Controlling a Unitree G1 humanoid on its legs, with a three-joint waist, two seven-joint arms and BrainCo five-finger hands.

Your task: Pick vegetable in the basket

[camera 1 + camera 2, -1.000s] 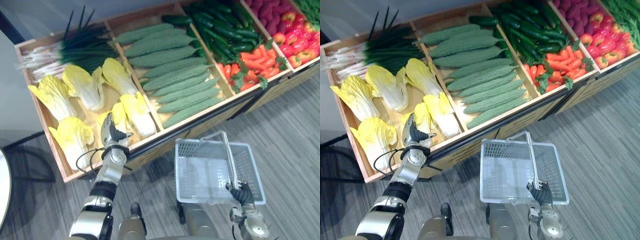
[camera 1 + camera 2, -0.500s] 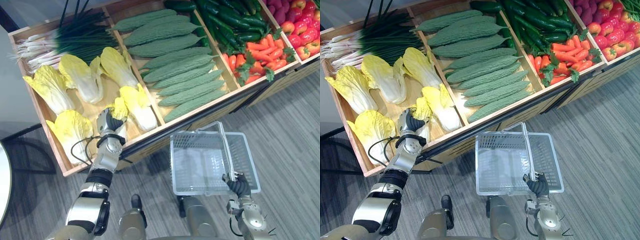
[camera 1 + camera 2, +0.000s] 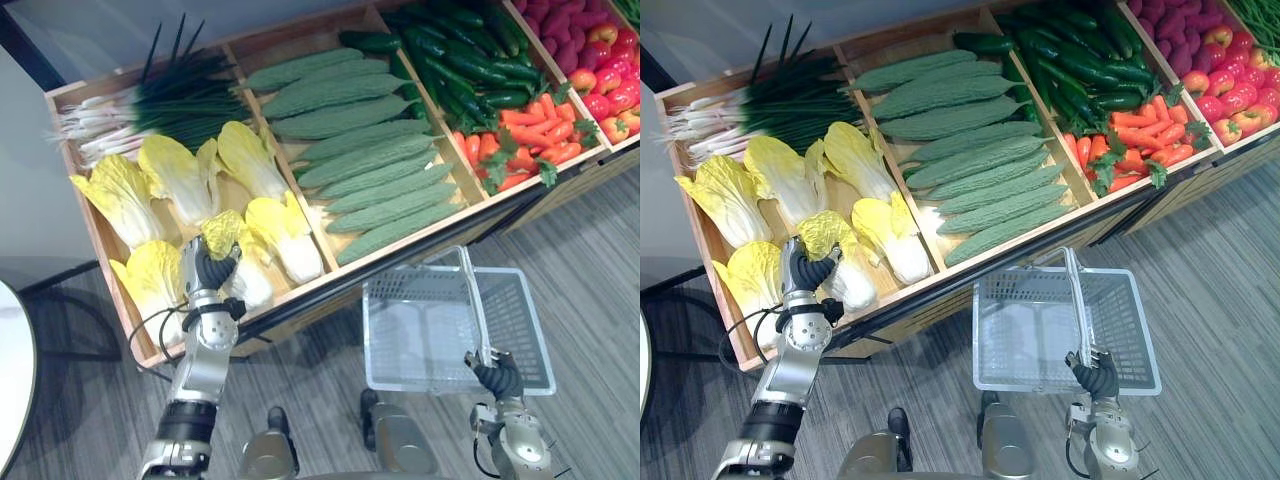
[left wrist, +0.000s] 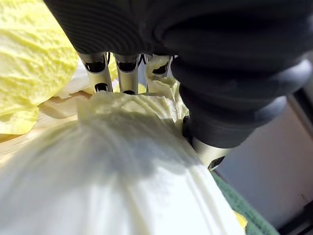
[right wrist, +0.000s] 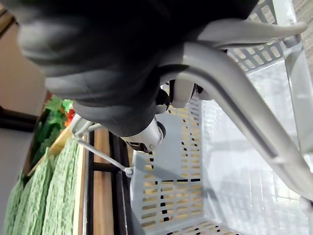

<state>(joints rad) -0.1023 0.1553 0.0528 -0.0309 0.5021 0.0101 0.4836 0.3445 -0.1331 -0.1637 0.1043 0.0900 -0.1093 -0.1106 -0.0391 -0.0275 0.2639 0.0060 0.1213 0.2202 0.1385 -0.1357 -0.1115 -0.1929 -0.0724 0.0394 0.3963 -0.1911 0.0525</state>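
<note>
We see the left robot hand (image 3: 207, 272) clasp a napa cabbage (image 3: 246, 282) to lift it; the right robot hand (image 3: 497, 378) grips the handle of the shopping basket (image 3: 525, 325), ready alongside.

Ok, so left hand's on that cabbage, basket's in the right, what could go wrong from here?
The left hand clasps the cabbage by loose leaves, which might tear or slip on lifting. A neighbouring cabbage touches it and could be dragged along. The basket hangs by its handle from the right hand; a dropped cabbage may tip it.
</note>
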